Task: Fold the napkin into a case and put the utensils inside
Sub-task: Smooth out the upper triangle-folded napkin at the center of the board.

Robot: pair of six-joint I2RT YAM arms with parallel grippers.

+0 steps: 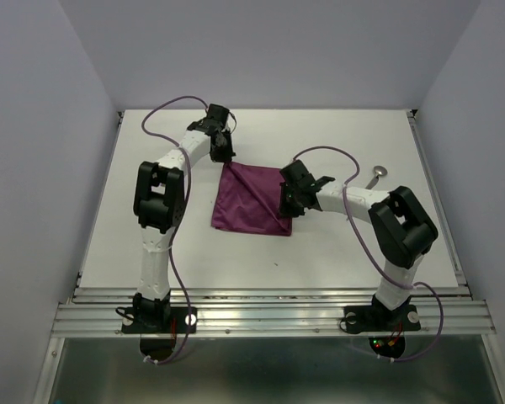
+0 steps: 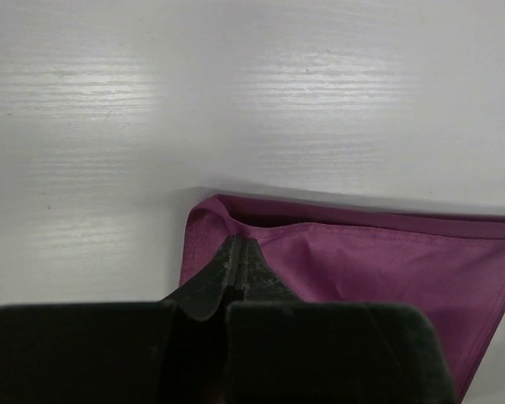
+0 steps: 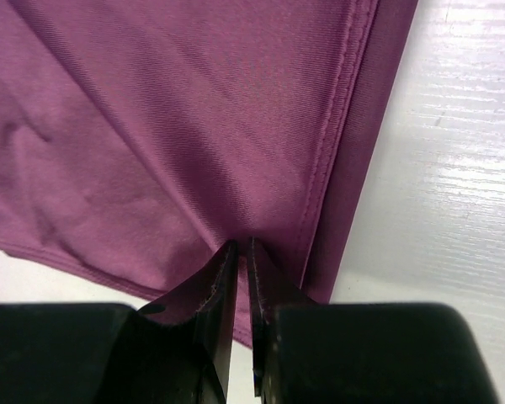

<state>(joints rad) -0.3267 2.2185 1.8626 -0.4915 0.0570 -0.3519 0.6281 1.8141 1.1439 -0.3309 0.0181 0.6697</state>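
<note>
The white table (image 1: pixel 151 244) carried the napkin (image 1: pixel 248 206) near its middle, only partly folded into a slanted shape. The left end effector (image 1: pixel 225 154) pinched the cloth's far corner, fingers pressed together on it. The right end effector (image 1: pixel 288 200) pinched the right-hand hem. A spoon (image 1: pixel 377 174) lay toward the table's right edge, well apart from the cloth. By my judgement, most of the folding and all of the loading remained.
</note>
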